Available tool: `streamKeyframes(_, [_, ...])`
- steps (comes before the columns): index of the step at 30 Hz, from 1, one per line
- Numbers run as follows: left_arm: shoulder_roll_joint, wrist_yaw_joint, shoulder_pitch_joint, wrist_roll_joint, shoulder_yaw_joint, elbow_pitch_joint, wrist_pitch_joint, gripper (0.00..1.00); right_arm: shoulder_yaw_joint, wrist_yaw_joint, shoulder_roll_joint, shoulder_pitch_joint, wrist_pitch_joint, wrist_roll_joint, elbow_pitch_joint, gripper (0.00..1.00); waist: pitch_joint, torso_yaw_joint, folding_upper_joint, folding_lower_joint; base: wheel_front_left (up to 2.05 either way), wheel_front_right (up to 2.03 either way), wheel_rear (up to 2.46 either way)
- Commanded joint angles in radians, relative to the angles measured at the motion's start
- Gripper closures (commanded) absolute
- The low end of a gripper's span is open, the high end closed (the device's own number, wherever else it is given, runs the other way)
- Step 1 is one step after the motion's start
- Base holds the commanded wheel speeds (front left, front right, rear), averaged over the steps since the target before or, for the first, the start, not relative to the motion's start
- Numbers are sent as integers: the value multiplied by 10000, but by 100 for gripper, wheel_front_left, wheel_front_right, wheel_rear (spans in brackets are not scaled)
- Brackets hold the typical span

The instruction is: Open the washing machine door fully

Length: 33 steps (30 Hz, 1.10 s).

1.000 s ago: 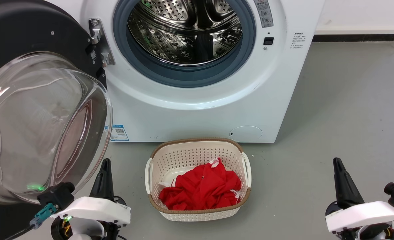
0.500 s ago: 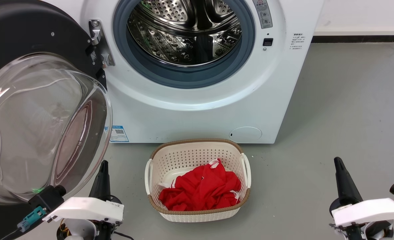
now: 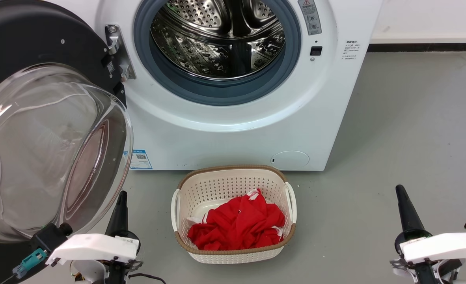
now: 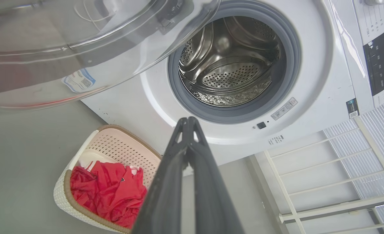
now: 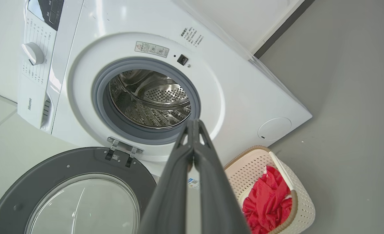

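The washing machine door (image 3: 47,130) stands swung wide off the washing machine (image 3: 233,134), hanging from its hinge (image 3: 116,51) at the left of the drum opening (image 3: 217,39) — glass bowl bulging outward. The left gripper (image 3: 121,196) sits low before the machine's left front corner, just beside the bowl's lower rim yet clear of it, fingers pressed together on nothing. The right gripper (image 3: 399,190) is low off the machine's right front corner, well apart from the door — fingers likewise closed together, empty.
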Motion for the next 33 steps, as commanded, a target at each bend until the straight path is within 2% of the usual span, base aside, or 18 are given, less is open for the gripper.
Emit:
streamKeyframes(1, [10, -86, -214, -269, 59, -72, 56, 100, -30, 0, -82, -228, 54, 280, -40, 100, -3, -1, 0, 0, 0, 0, 0])
streamKeyframes(33, [-1, -324, -210, -3462, 357, 9, 856, 100, -225, -2, -68, -530, 706, 3452, 373, 100, -98, -28, 0, 0, 0, 0, 0])
